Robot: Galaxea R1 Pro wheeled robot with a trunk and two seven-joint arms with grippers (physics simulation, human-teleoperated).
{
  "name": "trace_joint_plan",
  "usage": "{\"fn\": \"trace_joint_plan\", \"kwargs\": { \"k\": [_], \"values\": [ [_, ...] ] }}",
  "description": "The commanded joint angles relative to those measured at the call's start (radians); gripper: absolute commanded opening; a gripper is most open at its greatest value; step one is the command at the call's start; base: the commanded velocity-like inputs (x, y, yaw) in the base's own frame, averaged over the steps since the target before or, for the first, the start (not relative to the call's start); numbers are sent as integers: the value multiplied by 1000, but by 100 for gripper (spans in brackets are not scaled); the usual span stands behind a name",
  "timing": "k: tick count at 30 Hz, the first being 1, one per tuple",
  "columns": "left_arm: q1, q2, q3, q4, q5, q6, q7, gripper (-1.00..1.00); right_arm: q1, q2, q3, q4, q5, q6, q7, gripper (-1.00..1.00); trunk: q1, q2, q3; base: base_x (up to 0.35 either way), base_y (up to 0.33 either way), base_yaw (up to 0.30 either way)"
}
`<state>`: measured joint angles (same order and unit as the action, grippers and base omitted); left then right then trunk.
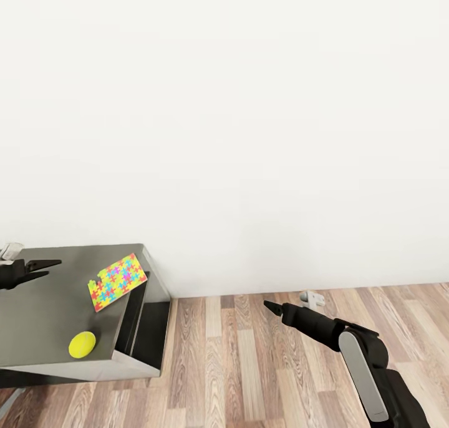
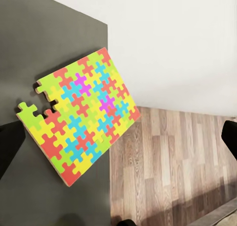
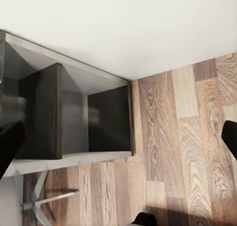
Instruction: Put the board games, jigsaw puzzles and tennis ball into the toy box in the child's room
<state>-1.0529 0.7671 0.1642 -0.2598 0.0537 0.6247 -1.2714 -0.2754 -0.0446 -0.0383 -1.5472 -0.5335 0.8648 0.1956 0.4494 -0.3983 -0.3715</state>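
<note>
A jigsaw puzzle (image 1: 118,281) of yellow, pink, blue and green pieces lies flat at the right end of the grey table (image 1: 37,309), one corner reaching past the edge. From the left wrist the puzzle (image 2: 81,117) shows a notch of missing pieces along one side. A yellow-green tennis ball (image 1: 82,344) rests near the table's front edge. My left gripper (image 1: 51,268) hovers over the tabletop just left of the puzzle, open; its fingers stand wide apart in the left wrist view (image 2: 118,142). My right gripper (image 1: 268,305) hangs open over the wood floor, right of the table.
A white wall runs close behind the table. Wood-plank floor (image 1: 249,359) stretches to the right. The right wrist view looks at the table's end (image 3: 74,83) with dark open compartments, and a chair's star base (image 3: 44,201) stands on the floor beside it.
</note>
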Motion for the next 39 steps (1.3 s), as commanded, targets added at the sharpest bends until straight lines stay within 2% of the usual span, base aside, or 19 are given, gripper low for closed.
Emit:
{"fn": "trace_joint_plan", "kwargs": {
  "k": [1, 16, 39],
  "values": [
    [-1, 0, -2, 1, 5, 10, -2, 100, -1, 0, -2, -1, 7, 5, 8, 100, 1, -2, 0, 0, 0, 0],
    [-1, 0, -2, 1, 5, 10, -3, 100, -1, 0, 18, -1, 8, 4, 7, 100, 1, -2, 25, 0, 0, 0],
    [-1, 0, -2, 1, 4, 10, -2, 100, -1, 0, 20, -1, 8, 3, 7, 100, 1, -2, 63, 0, 0, 0]
  ]
}}
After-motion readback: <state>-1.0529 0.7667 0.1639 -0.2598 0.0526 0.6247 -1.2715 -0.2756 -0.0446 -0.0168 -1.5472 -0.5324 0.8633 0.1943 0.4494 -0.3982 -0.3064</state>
